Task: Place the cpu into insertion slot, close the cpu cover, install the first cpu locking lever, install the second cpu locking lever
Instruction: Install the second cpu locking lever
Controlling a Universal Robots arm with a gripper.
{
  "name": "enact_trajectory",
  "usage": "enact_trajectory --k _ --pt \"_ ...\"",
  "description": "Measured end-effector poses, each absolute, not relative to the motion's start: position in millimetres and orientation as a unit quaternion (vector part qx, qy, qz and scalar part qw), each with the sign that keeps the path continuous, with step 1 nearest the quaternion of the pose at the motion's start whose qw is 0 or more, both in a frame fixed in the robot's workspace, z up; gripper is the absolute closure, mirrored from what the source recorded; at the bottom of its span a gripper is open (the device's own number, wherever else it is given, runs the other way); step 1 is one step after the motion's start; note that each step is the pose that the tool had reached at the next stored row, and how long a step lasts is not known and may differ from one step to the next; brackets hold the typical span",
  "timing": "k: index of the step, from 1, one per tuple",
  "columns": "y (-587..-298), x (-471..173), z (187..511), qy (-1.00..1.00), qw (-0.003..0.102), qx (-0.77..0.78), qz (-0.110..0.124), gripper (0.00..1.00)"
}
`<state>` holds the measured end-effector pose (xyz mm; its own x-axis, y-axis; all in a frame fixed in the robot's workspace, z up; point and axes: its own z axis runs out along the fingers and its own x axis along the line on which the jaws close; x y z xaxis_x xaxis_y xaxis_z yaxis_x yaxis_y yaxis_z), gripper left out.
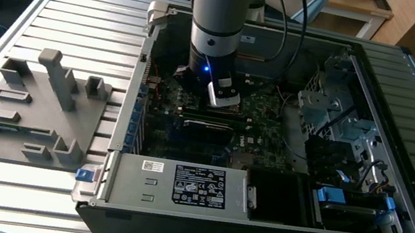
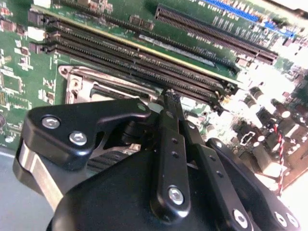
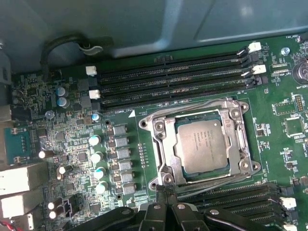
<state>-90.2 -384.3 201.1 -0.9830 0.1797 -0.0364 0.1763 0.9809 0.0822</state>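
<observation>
End effector [image 2: 169,98]: I am seeing its 2 black fingers [image 3: 166,199] pressing together with nothing between them, tips hovering just beside the socket edge nearest the camera in the first wrist view.
Arm [image 1: 216,24]: I am watching it reaching straight down into the open computer case [image 1: 257,224] in the exterior view.
Cpu [image 3: 202,142]: it is lying flat in the insertion slot [image 3: 163,159], silver-grey top facing up.
Cpu cover [image 3: 238,139]: the metal frame is lying down around the chip, its window showing the chip's top.
Locking levers: I am seeing thin wire rods along the socket's sides; I cannot tell whether they are latched.
Memory slots [image 3: 173,82]: long black rows are running along 2 opposite sides of the socket.
Power supply [image 1: 180,184]: the grey labelled box is sitting at the case's near edge.
Bench [image 1: 3,197]: the slatted metal surface is carrying the case and, at the exterior view's left, a grey fixture block [image 1: 33,114].
</observation>
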Motion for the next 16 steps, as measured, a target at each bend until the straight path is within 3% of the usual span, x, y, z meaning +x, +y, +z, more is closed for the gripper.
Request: enact_trajectory --k 16 --pt "-386.1 -91.0 198.8 0.995 0.022 0.089 0.041 0.9"
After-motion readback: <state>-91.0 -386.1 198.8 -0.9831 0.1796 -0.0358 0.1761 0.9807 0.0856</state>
